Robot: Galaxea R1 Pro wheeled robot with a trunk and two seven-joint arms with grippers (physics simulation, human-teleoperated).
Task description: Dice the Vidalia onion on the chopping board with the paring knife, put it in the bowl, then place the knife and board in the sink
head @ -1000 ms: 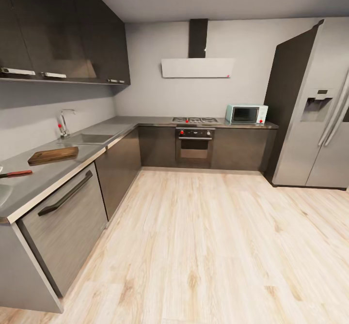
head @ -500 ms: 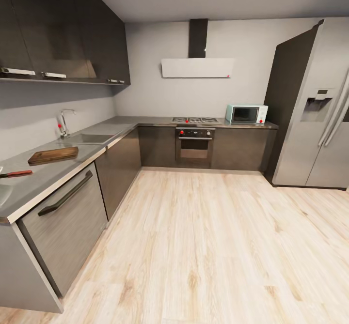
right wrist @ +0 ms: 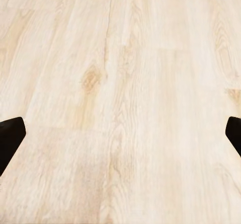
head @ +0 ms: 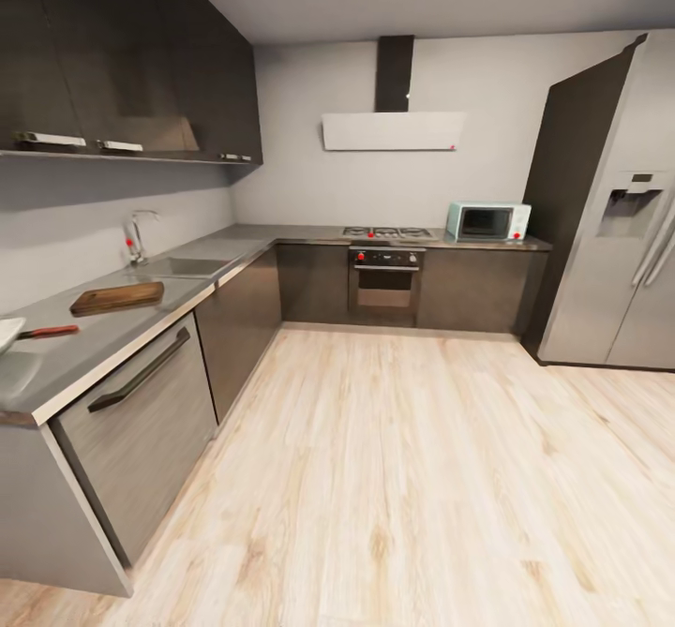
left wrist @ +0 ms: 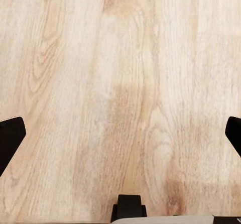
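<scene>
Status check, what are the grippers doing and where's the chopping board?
Left gripper and right gripper open, empty, over floor. Chopping board on countertop, paring knife nearby. Nothing in the way.

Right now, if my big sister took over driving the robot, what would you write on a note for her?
Left gripper: open, empty, over wood floor.
Right gripper: open, empty, over wood floor.
The robot stands out on the kitchen floor, not at the countertop.
On the countertop: chopping board near the sink, paring knife beside the board on its side away from the sink, white bowl at the picture's edge.
The onion can't be seen from here.
Done: nothing yet.
Left: drive to the sink, take the onion, dice it, fill the bowl, put knife and board in the sink.
</scene>
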